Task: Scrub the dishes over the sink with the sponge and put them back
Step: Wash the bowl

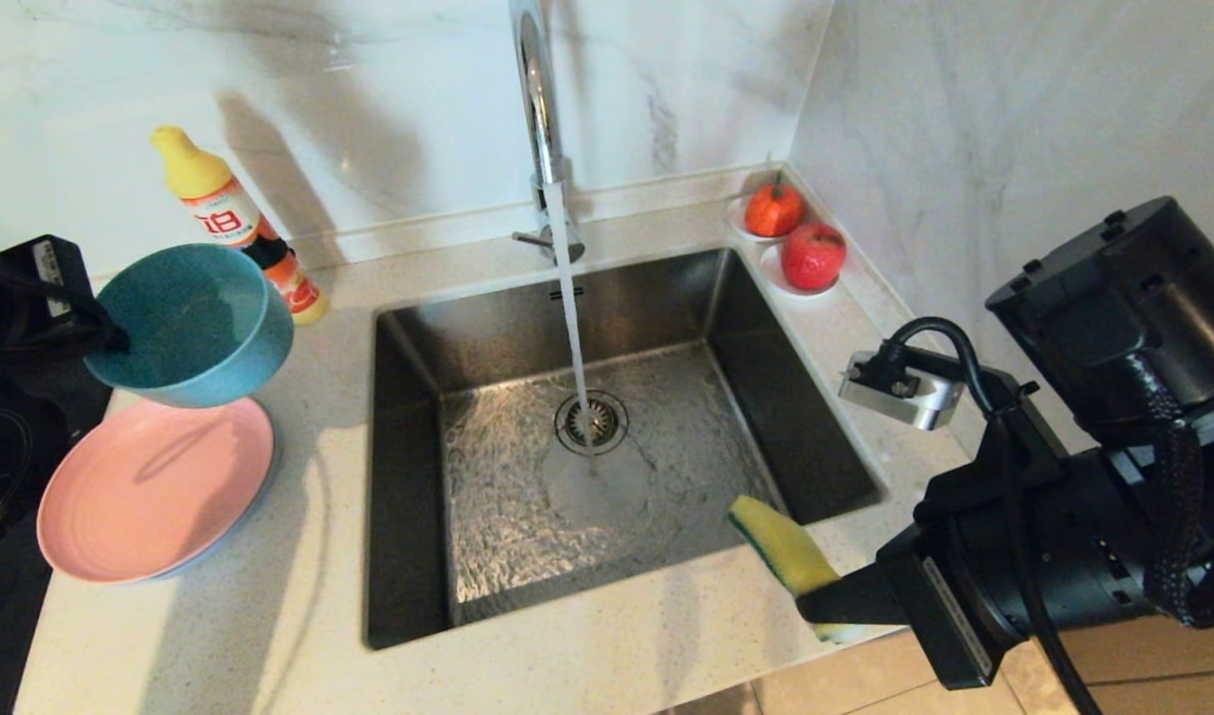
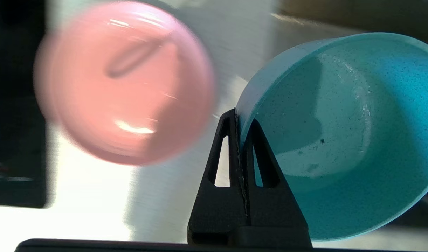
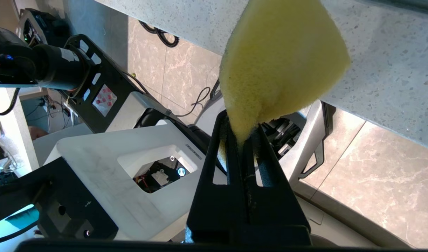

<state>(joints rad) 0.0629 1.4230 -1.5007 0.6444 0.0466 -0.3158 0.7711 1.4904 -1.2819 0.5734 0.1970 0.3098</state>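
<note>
My left gripper point(image 1: 110, 340) point(image 2: 241, 120) is shut on the rim of the teal-blue bowl point(image 1: 192, 324) point(image 2: 343, 133), holding it tilted in the air above the counter left of the sink point(image 1: 418, 477). Below it lies the pink plate point(image 1: 155, 487) point(image 2: 124, 80), stacked on a pale plate whose edge point(image 1: 215, 556) just shows. My right gripper point(image 1: 821, 596) point(image 3: 242, 131) is shut on the yellow sponge with a green side point(image 1: 784, 544) point(image 3: 280, 63), held at the sink's front right corner. Water runs from the chrome tap point(image 1: 535, 99) onto the drain point(image 1: 591, 422).
A yellow-capped soap bottle point(image 1: 231, 220) stands behind the bowl. Two small white saucers with red fruit point(image 1: 774, 209) point(image 1: 813, 255) sit at the sink's back right corner. A black hob point(image 1: 1, 596) borders the counter on the left. Marble walls close the back and right.
</note>
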